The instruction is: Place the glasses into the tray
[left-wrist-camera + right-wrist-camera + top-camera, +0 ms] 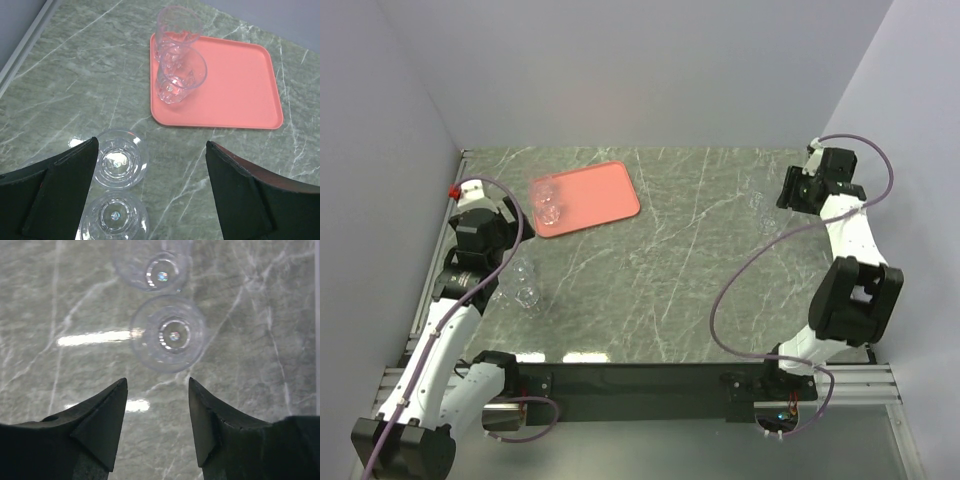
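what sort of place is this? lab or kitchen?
Probably a lab test cell: plain walls box in a marble-patterned table, two arms sit on a metal rail, props are just a tray and glasses.

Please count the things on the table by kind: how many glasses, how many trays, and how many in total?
Clear glasses: 6 (2 in the tray, 2 near the left gripper, 2 near the right gripper)
Salmon-red tray: 1
Total: 7
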Tool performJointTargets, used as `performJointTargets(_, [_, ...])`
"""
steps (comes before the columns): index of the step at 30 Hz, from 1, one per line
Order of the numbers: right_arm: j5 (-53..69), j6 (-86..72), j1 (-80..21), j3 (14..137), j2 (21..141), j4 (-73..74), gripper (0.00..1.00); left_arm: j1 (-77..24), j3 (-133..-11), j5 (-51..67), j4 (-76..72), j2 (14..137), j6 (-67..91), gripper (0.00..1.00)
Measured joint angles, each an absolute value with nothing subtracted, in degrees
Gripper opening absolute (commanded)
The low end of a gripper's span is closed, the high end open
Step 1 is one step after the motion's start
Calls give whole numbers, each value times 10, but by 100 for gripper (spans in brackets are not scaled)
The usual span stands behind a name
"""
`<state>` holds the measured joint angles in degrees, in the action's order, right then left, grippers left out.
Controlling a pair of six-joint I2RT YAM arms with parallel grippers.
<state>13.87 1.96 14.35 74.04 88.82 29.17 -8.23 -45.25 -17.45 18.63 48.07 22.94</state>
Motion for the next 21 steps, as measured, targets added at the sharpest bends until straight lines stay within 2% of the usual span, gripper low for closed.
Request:
performJointTargets(7, [117, 33, 166, 795, 976, 324, 53, -82, -452, -175, 182, 470, 230, 94])
performJointTargets(12, [122, 42, 173, 822, 1018, 338, 44, -82, -452, -174, 183, 470, 230, 94])
performJointTargets(17, [130, 43, 173, 856, 1065, 348, 39, -82, -452, -174, 183, 470, 230, 94])
performJointTargets(19, [130, 43, 173, 865, 1081, 348, 35, -82, -452, -174, 183, 470, 230, 94])
performJointTargets(21, [130, 44, 173, 870, 1093, 350, 23, -82, -452, -174, 183, 470, 230, 94])
